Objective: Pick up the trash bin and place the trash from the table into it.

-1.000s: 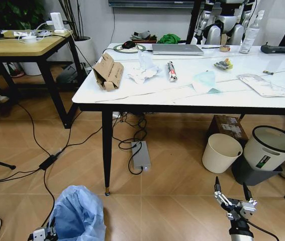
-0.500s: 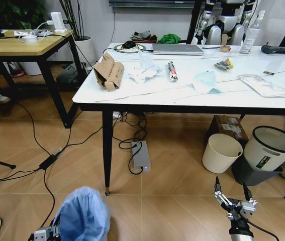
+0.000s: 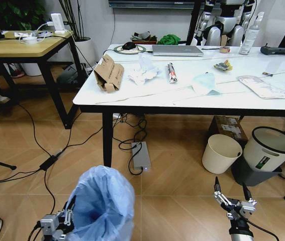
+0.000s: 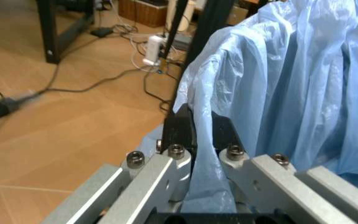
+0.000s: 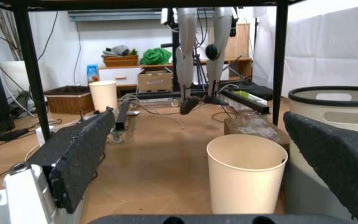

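**Bin in the grip, litter waiting on the surface**

Clamped on a fold of the blue liner and what seems the rim beneath: the dark fingers (image 4: 195, 133) of the left gripper (image 3: 57, 224), at the lower left of the head view; trash bin (image 3: 102, 203) carried there, bag puffed and mouth open toward the camera, apparently clear of the wooden floor (image 3: 177, 186); spread wide and empty: the fingers (image 5: 79, 151) of the right gripper (image 3: 232, 196), low at the lower right, near the cream bin (image 3: 221, 152) and the black-rimmed bin (image 3: 269, 147).

Across the upper half of the head view, the surface (image 3: 182, 95), well apart from the bin; on it crushed cardboard (image 3: 108, 72), crumpled paper (image 3: 143, 70), a face mask (image 3: 205, 82) and a clear pack (image 3: 261, 85).

Best kept level and raised slowly, since a pinch largely on thin plastic could slip or tear; worth bringing the mouth beside the near edge, below the top, so litter can be swept or dropped straight in; worth minding the black leg (image 3: 107, 150) on the way.
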Robot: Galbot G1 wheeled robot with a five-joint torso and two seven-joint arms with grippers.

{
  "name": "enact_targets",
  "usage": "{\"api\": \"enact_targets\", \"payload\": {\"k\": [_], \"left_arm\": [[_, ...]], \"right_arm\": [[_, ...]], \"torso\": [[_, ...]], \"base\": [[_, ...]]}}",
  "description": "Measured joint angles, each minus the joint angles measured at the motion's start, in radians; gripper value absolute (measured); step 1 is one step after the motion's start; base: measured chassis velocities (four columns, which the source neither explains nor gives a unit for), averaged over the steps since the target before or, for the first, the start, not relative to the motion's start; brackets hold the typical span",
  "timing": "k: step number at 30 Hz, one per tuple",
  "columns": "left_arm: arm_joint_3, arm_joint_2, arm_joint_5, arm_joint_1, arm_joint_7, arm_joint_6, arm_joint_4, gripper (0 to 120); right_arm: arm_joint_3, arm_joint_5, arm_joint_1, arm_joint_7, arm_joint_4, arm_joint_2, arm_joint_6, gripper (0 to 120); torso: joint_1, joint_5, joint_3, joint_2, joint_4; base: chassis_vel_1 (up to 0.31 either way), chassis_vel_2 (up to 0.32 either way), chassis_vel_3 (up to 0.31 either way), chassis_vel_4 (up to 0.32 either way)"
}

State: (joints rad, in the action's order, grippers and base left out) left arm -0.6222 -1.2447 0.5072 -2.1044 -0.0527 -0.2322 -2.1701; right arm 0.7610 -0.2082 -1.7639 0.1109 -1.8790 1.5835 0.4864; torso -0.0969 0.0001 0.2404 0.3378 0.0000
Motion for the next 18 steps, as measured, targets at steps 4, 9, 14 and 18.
{"api": "enact_targets", "payload": {"k": [4, 9, 14, 18], "left_arm": [[0.016, 0.005, -0.013, -0.011, 0.022, 0.013, -0.019, 0], [0.008, 0.019, -0.015, -0.022, 0.037, 0.023, -0.049, 0], [-0.012, 0.033, -0.002, -0.02, 0.046, 0.028, -0.064, 0], [-0.016, 0.041, 0.014, -0.012, 0.048, 0.034, -0.072, 0]], "right_arm": [[0.001, 0.0, 0.0, -0.001, 0.0, -0.005, -0.004, 100], [0.001, 0.001, 0.0, -0.001, -0.001, -0.006, -0.009, 100], [0.006, 0.003, -0.003, -0.001, -0.006, -0.004, -0.01, 100], [0.007, 0.003, -0.007, -0.001, -0.012, 0.002, -0.014, 100]], "torso": [[-0.006, -0.0001, 0.014, 0.02, 0.0001], [-0.013, 0.0, 0.027, 0.04, 0.0], [-0.021, -0.0002, 0.043, 0.063, 0.0], [-0.026, -0.0001, 0.053, 0.079, 0.0001]], "base": [[0.0, 0.0, 0.0, 0.0], [0.0, 0.0, 0.0, 0.0], [0.0, 0.0, 0.0, 0.0], [0.0, 0.0, 0.0, 0.0]]}}
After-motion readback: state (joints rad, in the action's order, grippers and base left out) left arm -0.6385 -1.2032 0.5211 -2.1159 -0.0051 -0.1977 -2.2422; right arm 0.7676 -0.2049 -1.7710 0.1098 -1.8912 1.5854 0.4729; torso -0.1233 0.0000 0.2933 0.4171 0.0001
